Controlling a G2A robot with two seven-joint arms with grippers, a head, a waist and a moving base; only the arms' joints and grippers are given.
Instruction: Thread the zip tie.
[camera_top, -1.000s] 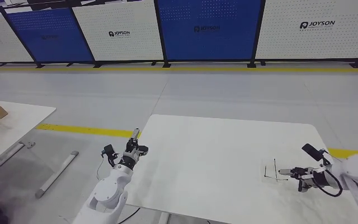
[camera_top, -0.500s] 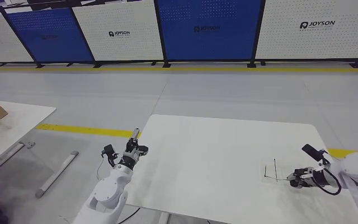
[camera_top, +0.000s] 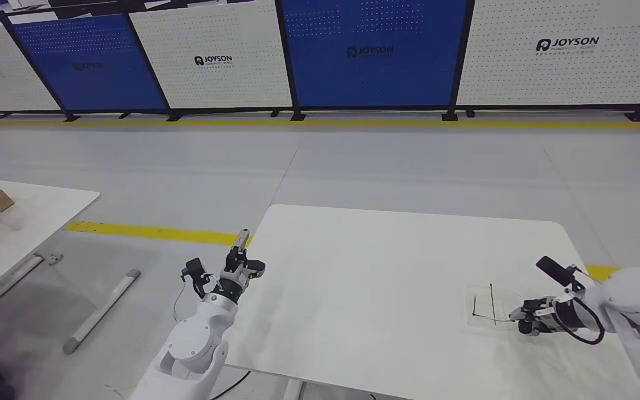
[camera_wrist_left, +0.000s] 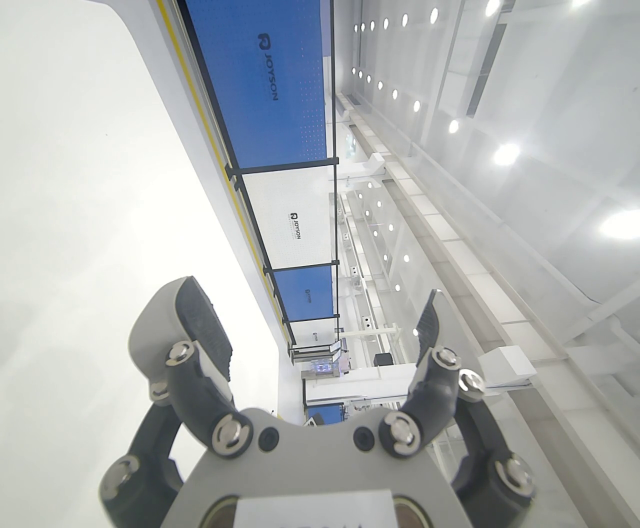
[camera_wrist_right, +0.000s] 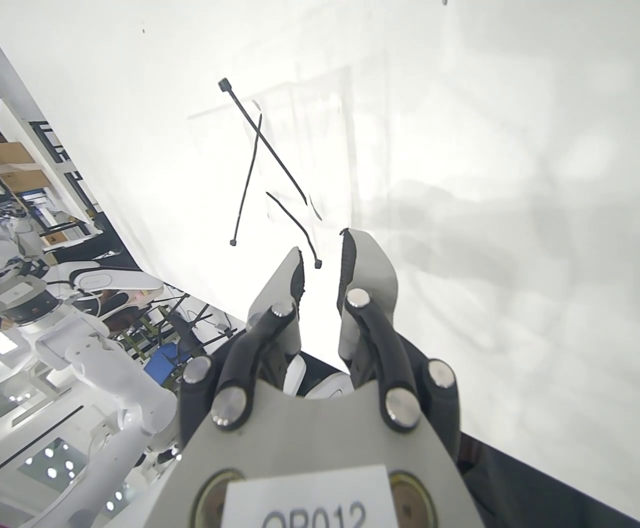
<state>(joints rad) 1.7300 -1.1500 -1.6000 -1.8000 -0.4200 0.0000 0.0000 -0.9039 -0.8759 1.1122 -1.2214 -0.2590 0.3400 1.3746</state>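
Three thin black zip ties lie loose near the table's right front corner. Two of them cross: a long one (camera_wrist_right: 265, 145) and a second (camera_wrist_right: 247, 180). The third, shorter zip tie (camera_wrist_right: 292, 225) ends with its head just between the tips of my right gripper (camera_wrist_right: 322, 245), whose fingers stand narrowly open and hold nothing. From above, the zip ties (camera_top: 491, 302) lie just left of the right gripper (camera_top: 517, 318). My left gripper (camera_wrist_left: 312, 295) is wide open and empty, pointing level at the table's left edge (camera_top: 240, 242).
The zip ties rest on a faint, clear plastic sheet (camera_wrist_right: 300, 100) on the white table (camera_top: 400, 280). The table's right edge runs close behind the right gripper. A second white table (camera_top: 40, 210) stands far left across the floor.
My right gripper has closed partway near the zip ties. The left arm has not moved.
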